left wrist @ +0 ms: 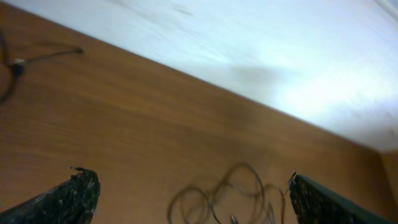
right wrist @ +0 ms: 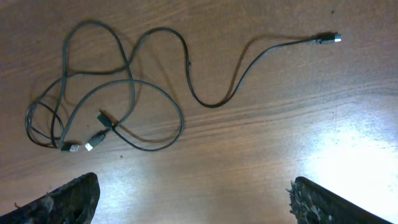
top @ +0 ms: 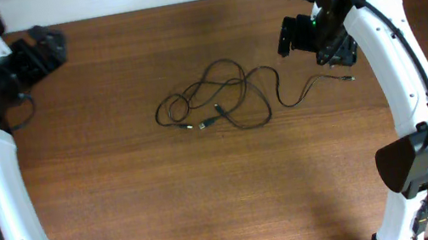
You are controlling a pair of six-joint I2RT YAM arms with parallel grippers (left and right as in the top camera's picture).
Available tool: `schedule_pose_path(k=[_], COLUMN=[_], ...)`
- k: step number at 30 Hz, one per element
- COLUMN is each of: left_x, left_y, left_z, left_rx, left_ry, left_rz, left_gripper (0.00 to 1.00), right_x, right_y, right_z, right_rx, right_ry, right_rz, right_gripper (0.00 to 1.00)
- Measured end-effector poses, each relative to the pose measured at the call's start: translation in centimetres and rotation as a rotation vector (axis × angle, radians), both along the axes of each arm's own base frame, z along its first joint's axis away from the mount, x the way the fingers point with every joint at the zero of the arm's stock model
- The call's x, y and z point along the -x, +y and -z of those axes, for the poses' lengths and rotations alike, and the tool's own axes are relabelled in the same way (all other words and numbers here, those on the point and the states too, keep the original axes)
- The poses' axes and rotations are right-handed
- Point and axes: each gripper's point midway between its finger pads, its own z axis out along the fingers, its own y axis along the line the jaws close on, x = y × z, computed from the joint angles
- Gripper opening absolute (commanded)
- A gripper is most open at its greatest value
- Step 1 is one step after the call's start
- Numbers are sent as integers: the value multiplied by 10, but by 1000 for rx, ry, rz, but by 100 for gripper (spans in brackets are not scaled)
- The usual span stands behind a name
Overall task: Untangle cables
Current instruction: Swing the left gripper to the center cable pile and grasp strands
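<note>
Both your pincers stand apart and hold nothing. The left pincer (top: 43, 48) sits at the far left corner, well apart from the work. The right pincer (right wrist: 194, 183) hangs above the bench (top: 122, 195), jaws wide, near the right-hand end of the cables (top: 216, 102). These lie in a loose heap of crossed loops at mid-bench. One strand runs out to the right and ends in a silvery plug (right wrist: 329, 38). Other plug ends (right wrist: 72, 147) lie at the heap's edge.

I'd judge you are at the start of a pick, with another cable already separated at the far left. The trailing strand looks easiest to free. Bring the right pincer down just behind its plug, clamp, and draw it away from the loops. Bring the left arm in to pin the heap, or it may drag along.
</note>
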Motion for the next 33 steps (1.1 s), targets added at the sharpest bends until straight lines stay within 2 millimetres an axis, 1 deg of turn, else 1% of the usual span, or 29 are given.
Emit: schedule_pose_path(k=[3, 4, 5, 8, 9, 11, 16, 20, 25, 30, 33], left_x=[12, 18, 21, 37, 39, 46, 51, 57, 71, 77, 77], left_y=[-36, -54, -60, -86, -91, -110, -145, -165, -181, -188, -187], left_z=[-12, -19, -19, -11, -8, -1, 2, 3, 14, 20, 21], left_rx=[-29, -34, -34, -31, -31, -43, -80, -92, -119, -174, -189], left_ry=[-11, -20, -16, 48, 61, 97, 103, 109, 164, 186, 187], left_rz=[68, 107, 118, 172, 185, 224, 300, 349, 387, 389, 378], left_gripper=[99, 99, 99, 99, 99, 99, 99, 99, 99, 99, 99], right_x=[3, 3, 3, 4, 4, 4, 4, 4, 4, 4, 4], right_y=[0, -1, -1, -1, -1, -1, -1, -1, -1, -1, -1], right_z=[1, 1, 1, 1, 1, 1, 1, 1, 1, 1, 1], right_rx=[2, 2, 2, 3, 3, 3, 3, 3, 3, 3, 3], right_ry=[12, 14, 14, 15, 15, 16, 18, 18, 18, 18, 18], right_rz=[0, 0, 0, 0, 0, 0, 0, 0, 0, 0, 0], right_gripper=[98, 98, 98, 98, 98, 98, 98, 98, 98, 98, 99])
